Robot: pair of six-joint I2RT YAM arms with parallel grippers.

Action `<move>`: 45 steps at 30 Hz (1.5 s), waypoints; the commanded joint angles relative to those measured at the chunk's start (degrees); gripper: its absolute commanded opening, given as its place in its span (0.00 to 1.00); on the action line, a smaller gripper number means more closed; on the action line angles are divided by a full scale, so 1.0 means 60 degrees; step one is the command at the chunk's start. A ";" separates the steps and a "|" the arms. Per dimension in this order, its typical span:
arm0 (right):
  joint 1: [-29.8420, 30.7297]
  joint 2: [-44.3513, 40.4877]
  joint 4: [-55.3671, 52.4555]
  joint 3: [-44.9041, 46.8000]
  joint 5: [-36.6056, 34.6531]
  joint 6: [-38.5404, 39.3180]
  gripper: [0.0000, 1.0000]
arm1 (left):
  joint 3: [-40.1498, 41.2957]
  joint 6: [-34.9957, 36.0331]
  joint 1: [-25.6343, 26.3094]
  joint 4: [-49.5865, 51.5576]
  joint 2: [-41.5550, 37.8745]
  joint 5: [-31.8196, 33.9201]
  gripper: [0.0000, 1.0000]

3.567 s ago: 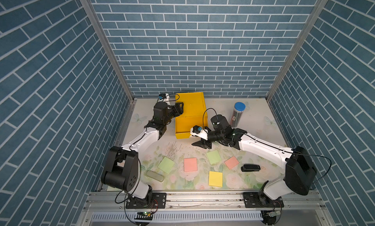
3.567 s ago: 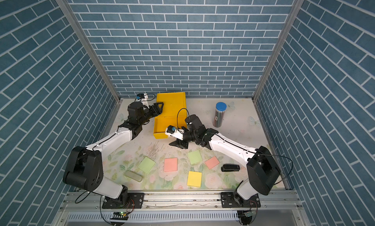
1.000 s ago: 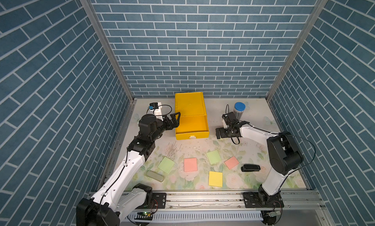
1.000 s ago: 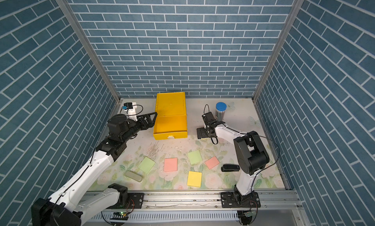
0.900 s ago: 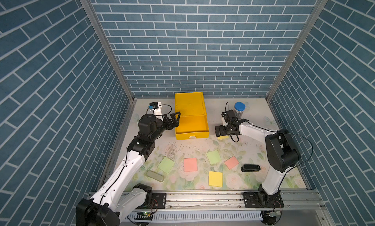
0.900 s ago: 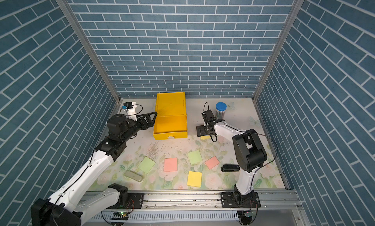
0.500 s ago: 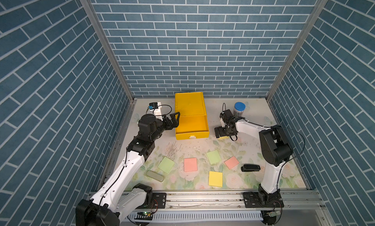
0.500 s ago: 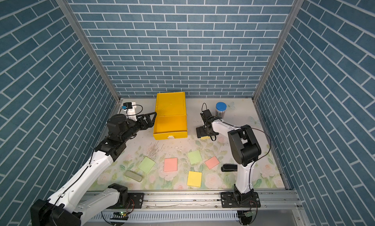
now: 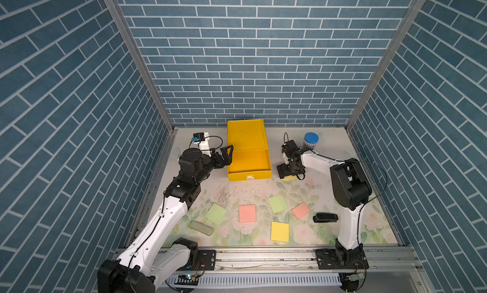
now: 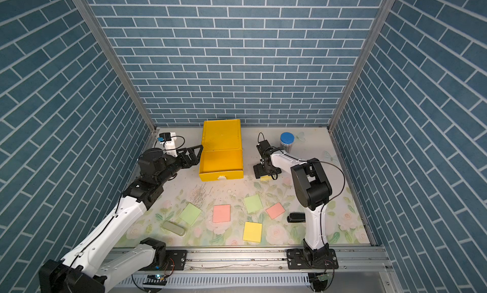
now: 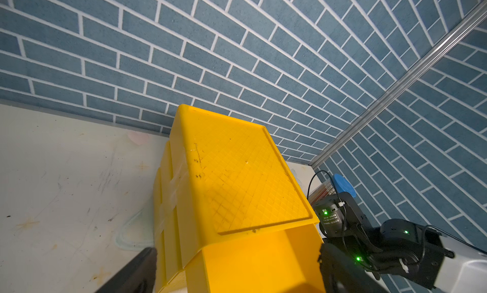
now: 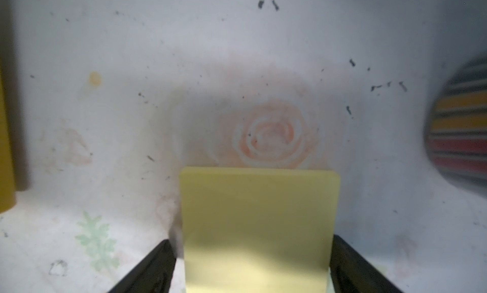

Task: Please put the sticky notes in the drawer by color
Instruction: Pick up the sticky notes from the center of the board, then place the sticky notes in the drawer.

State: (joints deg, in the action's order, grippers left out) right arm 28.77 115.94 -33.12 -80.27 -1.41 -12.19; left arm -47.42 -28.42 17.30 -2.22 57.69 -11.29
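Drawer (image 9: 246, 136): bright yellow plastic cabinet, upright at the rear middle of the bench (image 9: 369, 220). Its top drawer (image 9: 249, 160) is pulled out, with a white tab handle (image 9: 249, 177) on the front.

Sticky notes: five thin squares lie flat near the bench front, all apart from each other: light green note (image 9: 215, 213), pink note (image 9: 247, 213), second light green note (image 9: 277, 203), second pink note (image 9: 300, 210) and yellow note (image 9: 279, 231).

Second yellow note (image 12: 259, 212): just right of the open drawer, between the fingers of the right pincer (image 12: 251, 240). Contact unclear.

Blue brick-patterned walls (image 9: 250, 54) with aluminium corner posts (image 9: 136, 54) enclose a floral-printed tabletop (image 9: 376, 225).
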 commanded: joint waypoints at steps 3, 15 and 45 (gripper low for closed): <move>-0.0105 0.0426 -0.0834 0.0165 -0.0141 0.0249 0.83 | 0.0022 0.0122 0.0059 -0.0038 -0.0152 0.0082 1.00; -0.0182 -0.0289 -0.0645 -0.0094 -0.0101 0.0316 0.81 | 0.0026 -0.0006 0.0060 -0.0081 -0.0052 -0.0060 1.00; 0.3471 -0.3058 -0.2348 -0.4263 0.1353 -0.0861 0.75 | 0.0248 -0.0689 0.0109 0.0311 -0.0309 -0.0211 1.00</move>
State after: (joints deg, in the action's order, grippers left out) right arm 47.57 94.24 -47.51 -106.08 3.22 -14.68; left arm -46.81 -32.14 17.67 -0.69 57.17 -13.52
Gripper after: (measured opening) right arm 0.751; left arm 0.999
